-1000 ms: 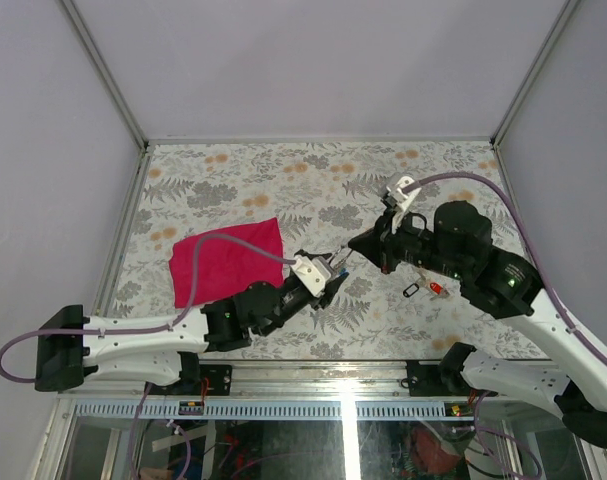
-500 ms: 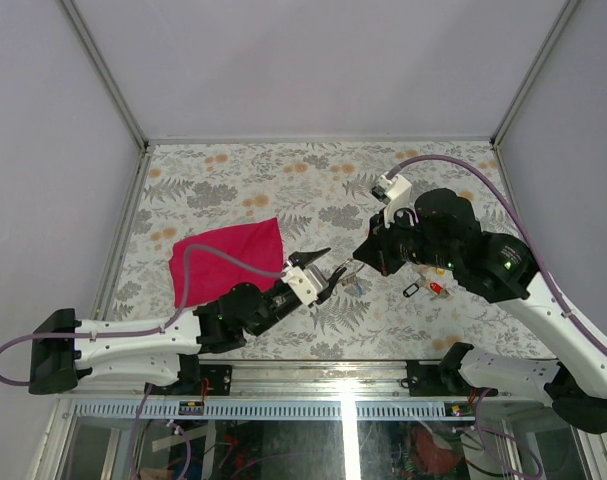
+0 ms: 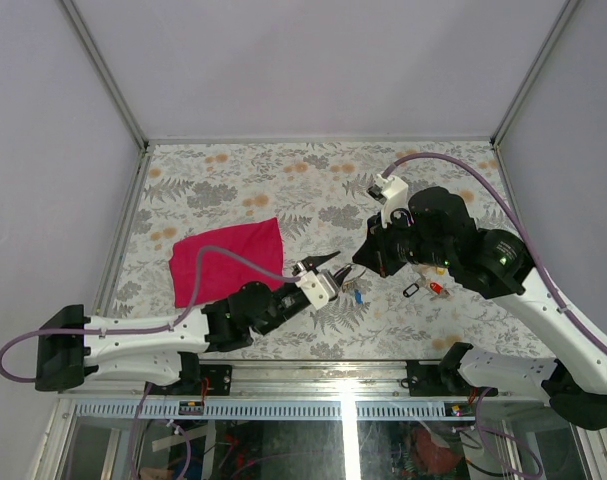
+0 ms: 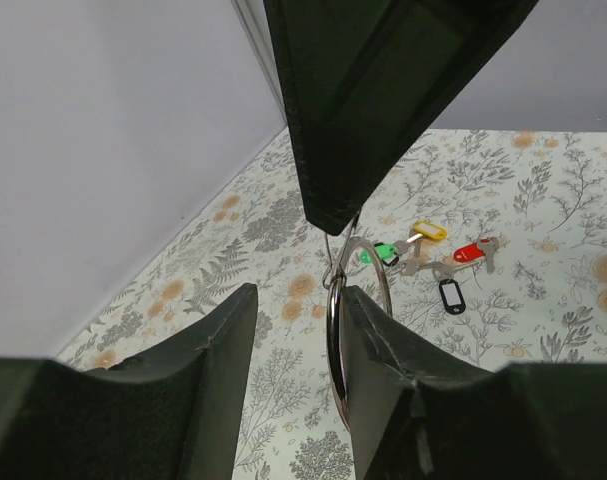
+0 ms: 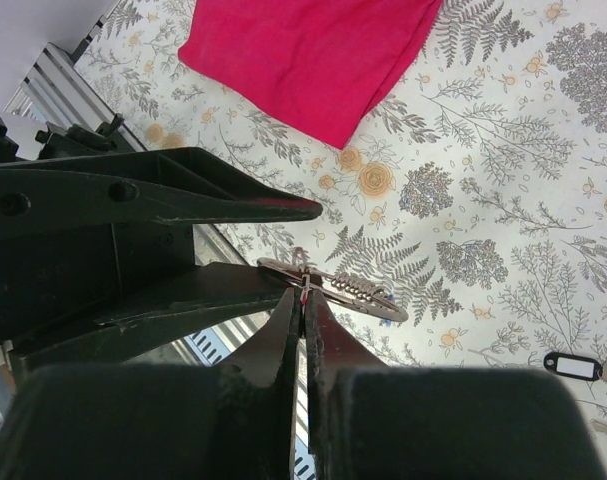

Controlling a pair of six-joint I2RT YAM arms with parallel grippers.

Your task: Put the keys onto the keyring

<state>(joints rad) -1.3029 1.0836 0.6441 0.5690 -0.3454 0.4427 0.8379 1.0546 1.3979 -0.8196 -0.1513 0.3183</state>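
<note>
**Keyring pinched above the desk's near edge**

The keyring (image 5: 355, 288), a thin silvery wire loop with a small coiled section, is held in the air over the middle of the desk (image 3: 283, 170), closer to its near edge. The right fingers (image 5: 279, 340) are pressed together on its rim, flat black pads nipping the wire. The left fingers (image 4: 208, 380) are partly open around the loop, which lies against the inner face of one of them. The keys (image 4: 468, 252) lie loose on the flowered surface toward the right edge. They are small metal blades with red, yellow and green plastic heads, and a black tag (image 4: 449, 293) is just beside them. A magenta cloth (image 5: 313, 50), soft and creased, lies toward the left edge.
</note>
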